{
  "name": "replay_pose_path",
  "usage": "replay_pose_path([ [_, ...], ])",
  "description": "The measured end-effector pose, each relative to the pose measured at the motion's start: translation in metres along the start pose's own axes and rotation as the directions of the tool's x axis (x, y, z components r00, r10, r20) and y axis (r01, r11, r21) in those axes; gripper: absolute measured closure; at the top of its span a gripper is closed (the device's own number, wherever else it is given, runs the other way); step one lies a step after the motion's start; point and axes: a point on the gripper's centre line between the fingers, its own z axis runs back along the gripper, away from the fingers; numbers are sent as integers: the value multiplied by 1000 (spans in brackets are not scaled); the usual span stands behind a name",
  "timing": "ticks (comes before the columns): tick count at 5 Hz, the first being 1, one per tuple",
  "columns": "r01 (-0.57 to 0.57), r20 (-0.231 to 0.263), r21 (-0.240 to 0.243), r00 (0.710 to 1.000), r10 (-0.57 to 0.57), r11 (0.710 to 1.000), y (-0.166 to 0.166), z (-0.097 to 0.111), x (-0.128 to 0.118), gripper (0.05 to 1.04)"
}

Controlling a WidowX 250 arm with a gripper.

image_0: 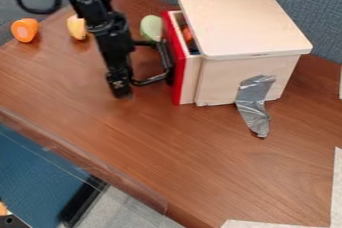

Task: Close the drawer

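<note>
At the drawer front (178, 86), the arm (101, 19) slants down, gripper (127, 83) sideways, opening and hold unclear.

Right of the pincer (166, 64) stands the box (242, 22), tape (254, 97) on its near side, the drawer (179, 90) between (an item (188, 34) inside); behind lies one toy (151, 28), farther left a second toy (77, 27) and third toy (25, 30).

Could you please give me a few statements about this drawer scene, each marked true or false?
1. The red-fronted wooden drawer is partly open. True.
2. The silver-grey tape is stuck on the drawer's red front. False: the tape is on a side of the pale wooden box.
3. Something orange shows inside the drawer. True.
4. The pale green, rounded object sits on top of the box. False: the green object is on the brown wooden table.
</note>
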Motion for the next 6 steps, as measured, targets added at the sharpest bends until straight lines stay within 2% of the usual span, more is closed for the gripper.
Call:
replay_pose_path([
  [2, -3, 16, -2, 1000, 3, 1000, -2, -11, 33, 84],
  [4, -9, 15, -17, 1000, 9, 1000, -7, -10, 36, 84],
  [5, -39, 0, -48, 999, 39, 998, -14, 9, 18, 85],
  [6, -90, 26, -32, 996, 90, 995, -8, 49, -4, 85],
])
